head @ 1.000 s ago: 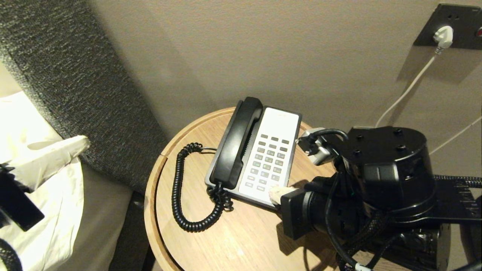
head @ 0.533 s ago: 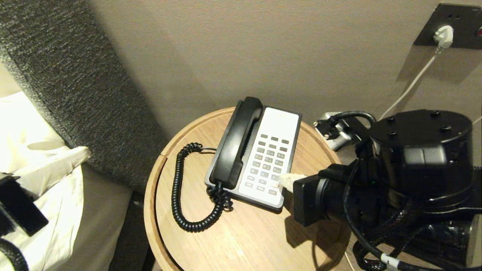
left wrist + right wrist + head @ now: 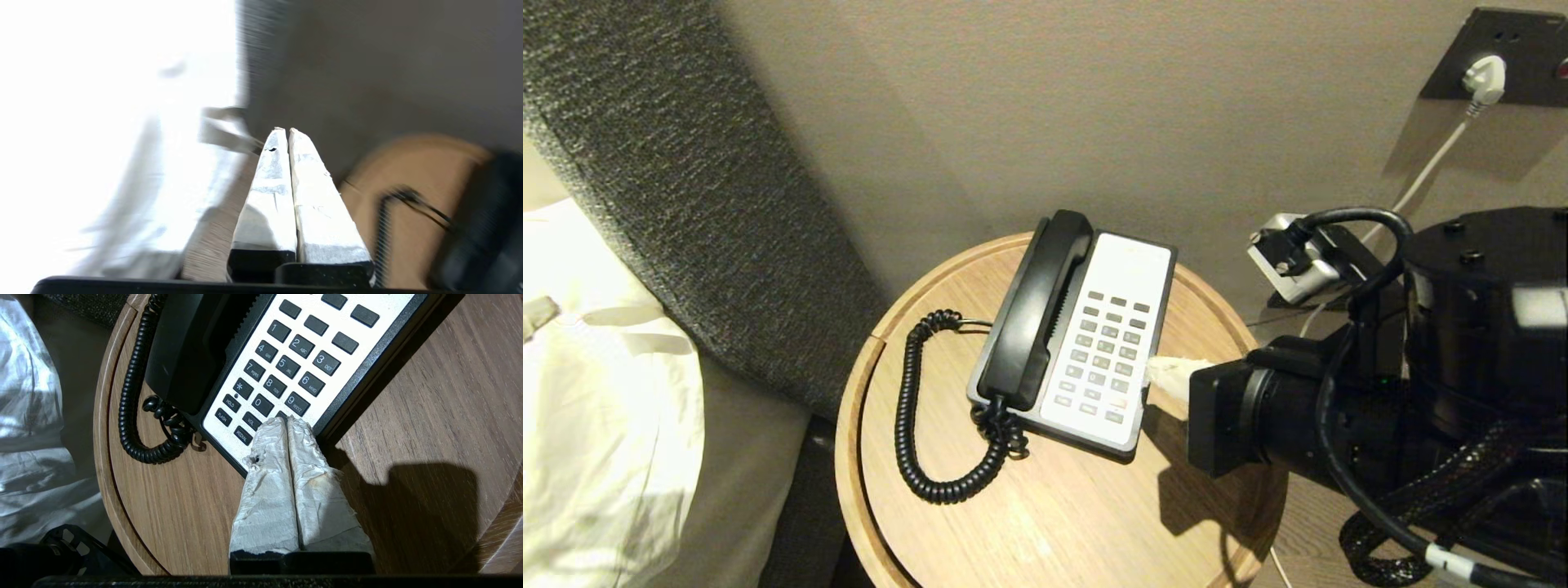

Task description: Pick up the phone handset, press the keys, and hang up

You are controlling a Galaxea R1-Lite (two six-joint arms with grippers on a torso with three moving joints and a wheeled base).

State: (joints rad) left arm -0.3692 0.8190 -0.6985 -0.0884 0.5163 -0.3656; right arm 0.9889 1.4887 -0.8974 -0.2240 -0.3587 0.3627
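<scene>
While the phone handset (image 3: 1036, 314) lies seated in its cradle at the centre of the head view, its glossy black curved body runs along the left side of the phone base (image 3: 1152, 445), and its coiled cord (image 3: 915, 408) loops over the round wooden table (image 3: 1045, 523) with a raised rim. The keys (image 3: 1104, 359), small dark grey rectangles on a white faceplate, fill the base's right half. From the right of the frame the right gripper (image 3: 1168, 374) reaches in, its pale tape-wrapped fingers pressed together, the tips at the base's right edge. A textured grey headboard (image 3: 686, 188) crosses the upper left above white bedding (image 3: 596, 425).

From the left wrist view, the left gripper (image 3: 284, 131) shows two tape-wrapped tapered fingers closed flat against each other, holding nothing, with the blurred table at the right of the frame.

From the right wrist view, the crumpled tape on the closed fingers (image 3: 269, 473) is frayed, and their tips sit over the lower corner of the keypad. Keys read 1 to 9, star, 0, HOLD, FLASH, VOL and REDIAL.
</scene>
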